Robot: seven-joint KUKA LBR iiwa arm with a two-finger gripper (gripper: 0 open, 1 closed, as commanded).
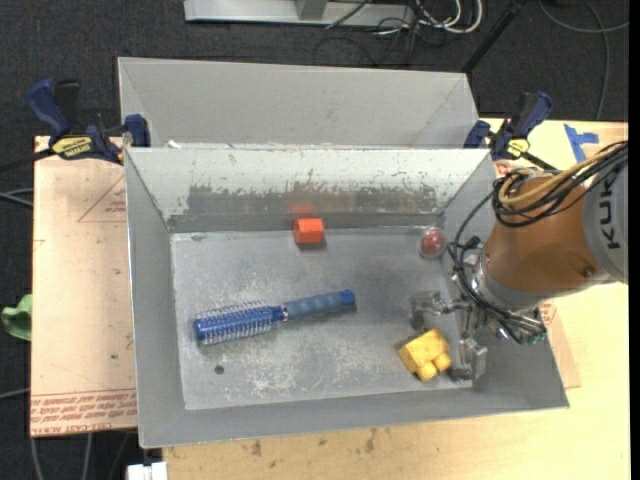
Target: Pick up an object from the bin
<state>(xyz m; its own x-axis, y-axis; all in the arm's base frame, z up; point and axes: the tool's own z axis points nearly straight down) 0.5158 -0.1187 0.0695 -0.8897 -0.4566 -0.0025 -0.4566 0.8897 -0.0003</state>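
My gripper [446, 343] hangs low in the bin's front right corner, its fingers spread wide apart and open. One fingertip [421, 313] stands behind a yellow blocky toy [424, 355], the other [470, 364] at the toy's right. The toy lies on the bin floor between and just left of the fingers, not lifted. A small red ball [431, 242] rests at the back right, behind the gripper.
A blue hairbrush [270, 317] lies across the floor's middle left, bristle head to the left. An orange cube [309, 231] sits against the back wall. The arm's orange-brown cover and cables hang over the right wall.
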